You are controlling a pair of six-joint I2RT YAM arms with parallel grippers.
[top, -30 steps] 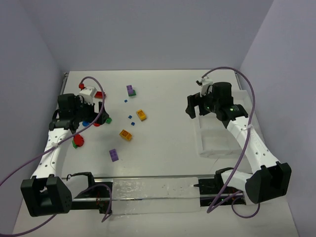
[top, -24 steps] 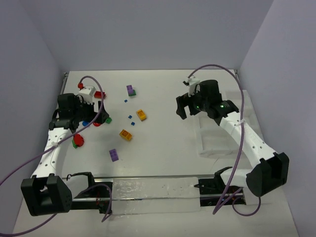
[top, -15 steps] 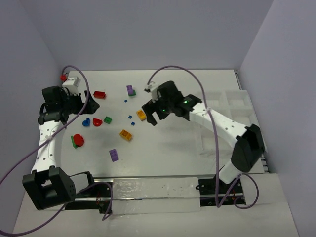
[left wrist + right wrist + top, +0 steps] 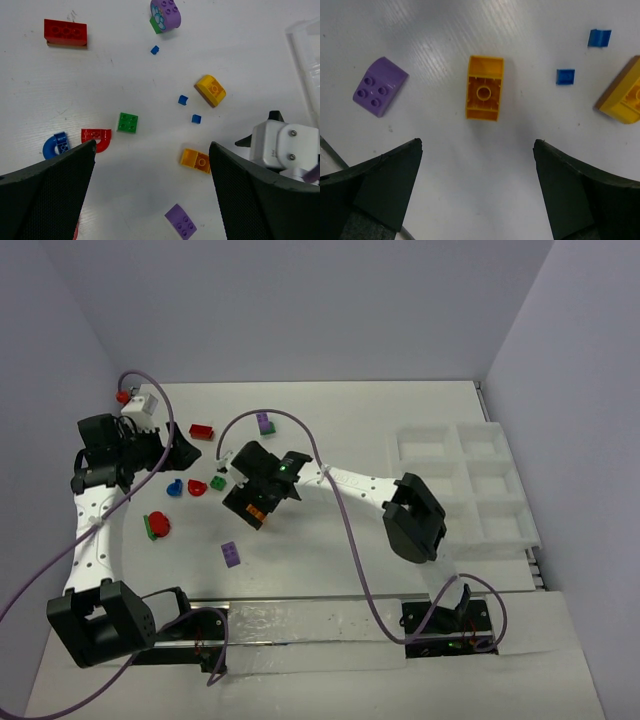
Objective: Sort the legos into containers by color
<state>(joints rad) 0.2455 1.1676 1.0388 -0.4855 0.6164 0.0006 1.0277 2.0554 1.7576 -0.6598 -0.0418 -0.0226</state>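
Right hand (image 4: 477, 150), released – its two dark fingers (image 4: 375, 185) stand wide apart above the tabletop (image 4: 340, 420), and a yellow brick (image 4: 483, 88) lies in line with the gap, hollow underside up, touched by neither finger. To that brick's left in the right wrist view lies a purple brick (image 4: 380, 86), studs up and well apart from it; to its right are two tiny blue bits (image 4: 565, 76), and beyond them a second yellow brick (image 4: 625, 97) cut off by the frame edge. In the top view the right arm reaches across the tabletop to the left half, with the hand over the middle of the scattered legos. Left hand (image 4: 152, 150), likewise released and holding nothing, is raised near the far left of the tabletop, looking down on the scatter – a green square plate (image 4: 128, 122), a red arch (image 4: 97, 138) beside a blue arch (image 4: 56, 145), a red brick (image 4: 65, 33) farther off, and a purple round piece (image 4: 165, 14) sitting on a green one. A red-and-green piece (image 4: 157, 526) lies alone near the left arm. The white tray (image 4: 452, 462) of square compartments rests at the right side of the tabletop, well apart from every brick.
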